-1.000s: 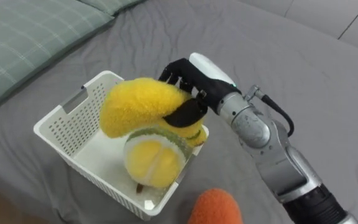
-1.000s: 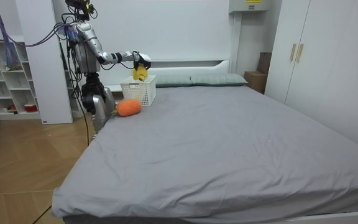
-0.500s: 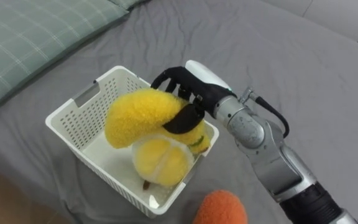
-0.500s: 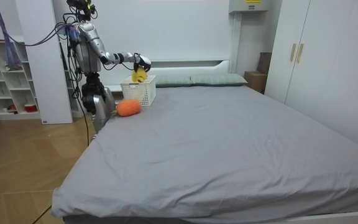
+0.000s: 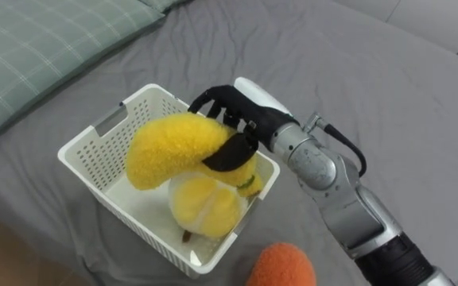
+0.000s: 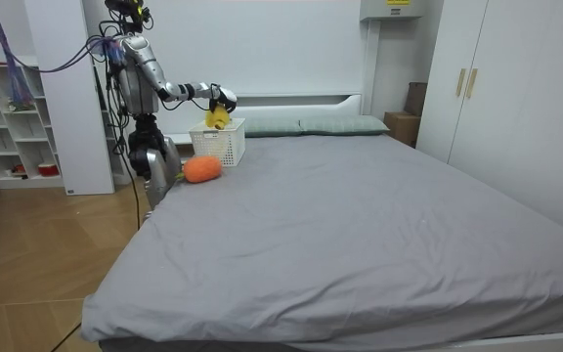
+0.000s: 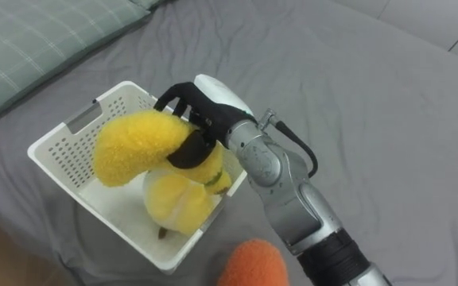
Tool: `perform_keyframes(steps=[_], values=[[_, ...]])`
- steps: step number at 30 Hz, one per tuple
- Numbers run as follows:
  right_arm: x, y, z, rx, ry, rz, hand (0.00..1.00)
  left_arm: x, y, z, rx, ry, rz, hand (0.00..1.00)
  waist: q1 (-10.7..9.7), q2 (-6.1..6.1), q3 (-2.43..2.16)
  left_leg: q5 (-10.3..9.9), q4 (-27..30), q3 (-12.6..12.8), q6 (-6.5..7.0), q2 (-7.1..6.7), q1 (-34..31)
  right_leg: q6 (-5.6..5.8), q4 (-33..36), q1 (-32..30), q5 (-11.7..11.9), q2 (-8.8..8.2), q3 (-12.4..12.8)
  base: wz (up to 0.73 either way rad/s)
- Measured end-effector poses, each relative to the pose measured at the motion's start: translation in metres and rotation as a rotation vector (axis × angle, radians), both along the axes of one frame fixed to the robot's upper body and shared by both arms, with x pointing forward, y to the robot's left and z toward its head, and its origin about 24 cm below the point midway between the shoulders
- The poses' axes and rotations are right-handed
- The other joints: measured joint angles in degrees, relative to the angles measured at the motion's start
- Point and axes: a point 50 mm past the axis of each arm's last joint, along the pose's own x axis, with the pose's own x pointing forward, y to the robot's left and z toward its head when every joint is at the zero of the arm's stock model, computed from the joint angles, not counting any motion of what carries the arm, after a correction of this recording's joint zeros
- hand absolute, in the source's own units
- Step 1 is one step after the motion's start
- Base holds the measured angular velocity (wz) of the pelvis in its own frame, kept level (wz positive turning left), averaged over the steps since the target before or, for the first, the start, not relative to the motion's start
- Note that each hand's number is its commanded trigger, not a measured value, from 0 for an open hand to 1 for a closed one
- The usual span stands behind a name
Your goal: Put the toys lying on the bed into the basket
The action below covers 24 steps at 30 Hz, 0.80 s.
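My right hand is over the white plastic basket on the grey bed, with its fingers and thumb curled round a yellow plush banana. The banana hangs just above the basket. Under it, inside the basket, lies a round yellow plush toy. An orange plush toy lies on the bed beside the basket's near corner. In the room view I stand at the bed's head corner, right hand over the basket, orange toy next to it.
A green checked pillow lies at the upper left, beyond the basket. The grey sheet stretches wide to the right. In the room view, white shelves stand behind me and a wardrobe at the room view's right.
The right hand has shifted the banana slightly left over the basket and a little lower. The eye view shifted early on, then held still.
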Motion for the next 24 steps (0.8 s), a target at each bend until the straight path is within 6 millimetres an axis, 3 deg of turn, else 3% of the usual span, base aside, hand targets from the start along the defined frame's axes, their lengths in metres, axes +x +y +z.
perform_keyframes(steps=[5, 11, 14, 20, 21, 22, 24], values=[[0.000, 0.000, -0.004, 0.052, 0.044, 0.001, 0.00, 0.000, -0.004, -0.001, -0.011, -0.001, 0.001, 0.00, -0.1, 0.16, 0.11, 0.0, 0.0, 0.1, 0.00, 0.01, 0.1, 0.00, 0.0, 0.2, 0.0, 0.00, 0.3, 0.00], [0.000, 0.000, -0.008, 0.144, 0.114, 0.004, 0.00, 0.000, -0.007, -0.002, -0.024, 0.001, 0.002, 0.00, -0.5, 0.90, 0.62, 0.0, 0.0, 0.1, 0.01, -0.01, 0.2, 0.00, 0.0, 0.3, 0.0, -0.01, 0.4, 0.00], [0.000, 0.000, -0.013, 0.240, 0.191, 0.010, 0.00, -0.001, -0.008, -0.003, -0.031, 0.009, 0.000, 0.00, -0.5, 0.97, 0.66, 0.0, -0.1, 0.1, 0.01, 0.01, 0.5, 0.01, 0.0, 0.2, 0.0, 0.00, 0.4, 0.00], [0.001, -0.002, -0.024, 0.269, 0.262, -0.006, 0.00, -0.001, -0.008, -0.003, -0.048, 0.012, -0.004, 0.00, -0.3, 0.78, 0.53, 0.0, 0.0, 0.2, 0.02, 0.02, 0.6, 0.01, 0.0, 0.2, 0.0, 0.02, 0.5, 0.00], [0.001, -0.002, -0.024, 0.277, 0.266, -0.005, 0.38, -0.001, -0.008, -0.003, -0.048, 0.012, -0.004, 0.00, -0.3, 0.68, 0.46, 0.0, -0.1, 0.3, 0.02, 0.03, 0.6, 0.01, 0.0, 0.2, 0.0, 0.03, 0.5, 0.00], [0.000, -0.002, -0.024, 0.286, 0.271, -0.004, 1.00, -0.001, -0.008, -0.003, -0.049, 0.012, -0.004, 0.00, -0.2, 0.66, 0.45, 0.0, -0.1, 0.3, 0.02, 0.03, 0.6, 0.00, 0.0, 0.2, 0.0, 0.03, 0.5, 0.00], [0.000, -0.001, -0.024, 0.305, 0.279, 0.001, 1.00, -0.001, -0.008, -0.003, -0.057, 0.012, -0.007, 0.00, -0.4, 0.62, 0.42, 0.0, 0.0, 0.3, 0.02, 0.02, 0.6, 0.00, 0.0, 0.2, 0.0, 0.03, 0.5, 0.00]])
